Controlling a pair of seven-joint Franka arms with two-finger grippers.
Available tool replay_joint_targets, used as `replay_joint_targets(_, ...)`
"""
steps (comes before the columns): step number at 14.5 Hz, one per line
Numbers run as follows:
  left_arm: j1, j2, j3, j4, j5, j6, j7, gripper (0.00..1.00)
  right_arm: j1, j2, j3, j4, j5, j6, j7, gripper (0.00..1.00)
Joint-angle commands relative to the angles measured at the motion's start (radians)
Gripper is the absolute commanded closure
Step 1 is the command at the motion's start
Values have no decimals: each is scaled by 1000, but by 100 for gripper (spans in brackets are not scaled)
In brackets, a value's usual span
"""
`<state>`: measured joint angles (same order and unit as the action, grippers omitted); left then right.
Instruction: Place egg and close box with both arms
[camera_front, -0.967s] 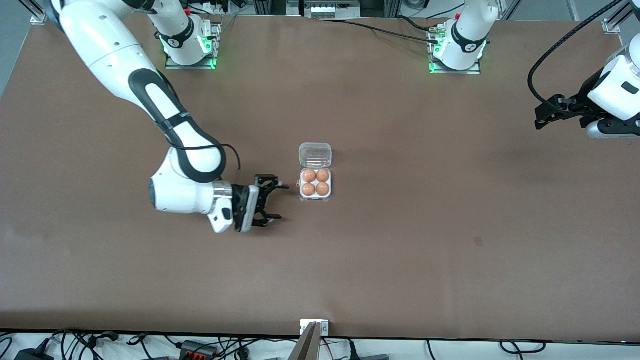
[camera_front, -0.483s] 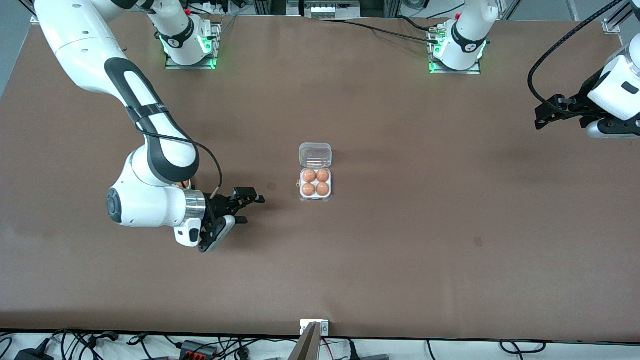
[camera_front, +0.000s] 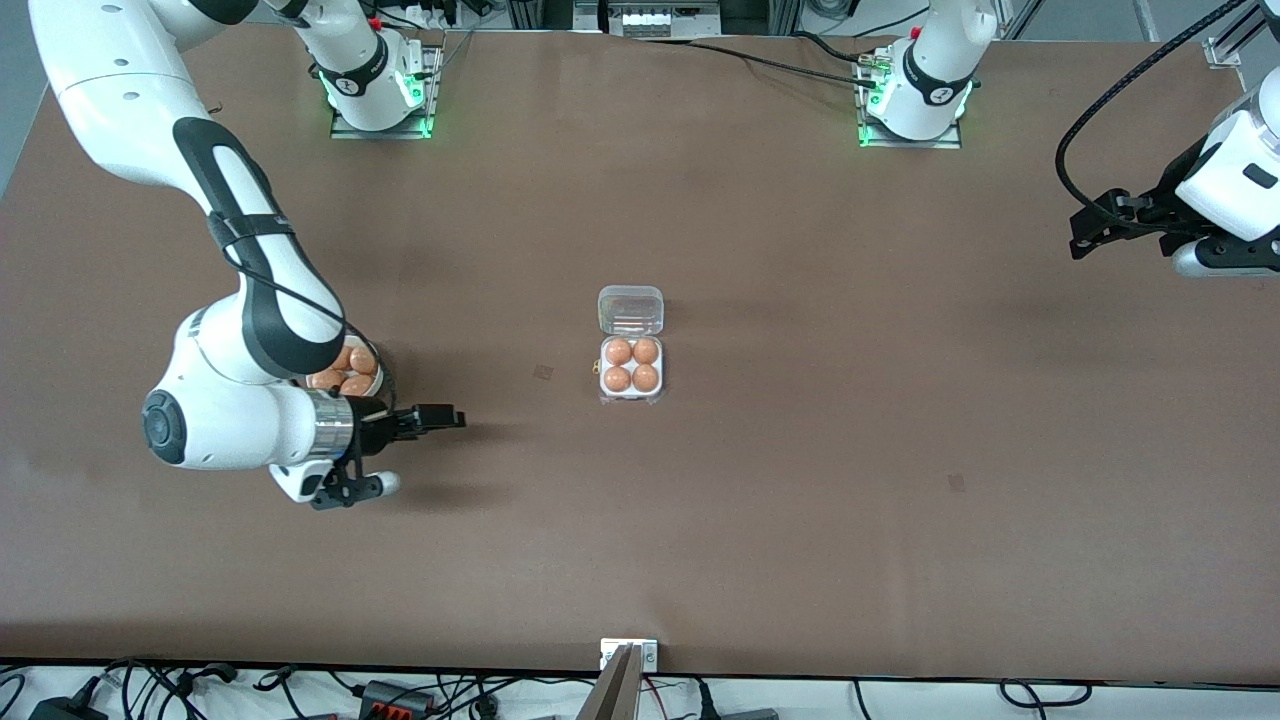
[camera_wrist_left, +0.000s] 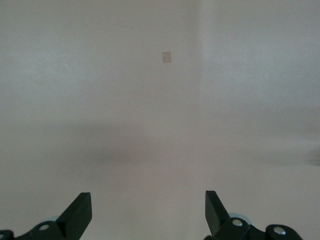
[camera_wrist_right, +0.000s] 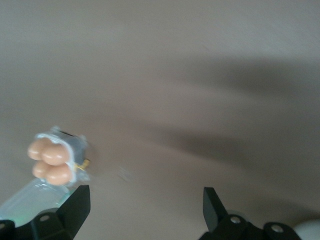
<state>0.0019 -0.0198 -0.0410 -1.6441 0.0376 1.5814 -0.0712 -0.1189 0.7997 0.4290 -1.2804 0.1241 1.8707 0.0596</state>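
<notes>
In the front view you see the box (camera_front: 631, 345) at the middle of the table (camera_front: 800, 480), its clear lid (camera_front: 631, 309) lying open and flat on the side farther from the camera. All four cells hold an egg; the egg (camera_front: 645, 377) in the corner nearest the camera sits level with the others. Toward the right arm's end of the table, a bowl of eggs (camera_front: 350, 370) shows partly under the right arm's forearm. The right gripper (camera_front: 425, 420) hangs low over bare table between that bowl and the box, holding nothing. The left gripper (camera_front: 1085, 232) waits over the edge at the left arm's end of the table, well apart from the box.

Your left wrist view shows its two fingers (camera_wrist_left: 80, 212) spread wide over bare table, with nothing between them.

Your right wrist view shows its fingers (camera_wrist_right: 212, 207) spread wide too and empty, with the box (camera_wrist_right: 55, 160) and its four eggs off to one side.
</notes>
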Motion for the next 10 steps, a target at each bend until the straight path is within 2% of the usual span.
replay_joint_targets(1, 4, 6, -4, 24, -7, -21, 8, 0, 5, -62, 14, 48, -116, -131, 167, 0)
replay_joint_targets(5, 6, 6, -4, 24, -7, -21, 8, 0, -2, -109, 10, 148, -201, -344, 218, 0)
replay_joint_targets(7, 4, 6, -4, 24, -7, -24, 8, 0, -21, -112, 13, 199, -242, -405, 218, 0)
replay_joint_targets(10, 3, 6, -4, 24, -7, -27, 7, 0, -39, -144, 11, 223, -242, -449, 218, 0)
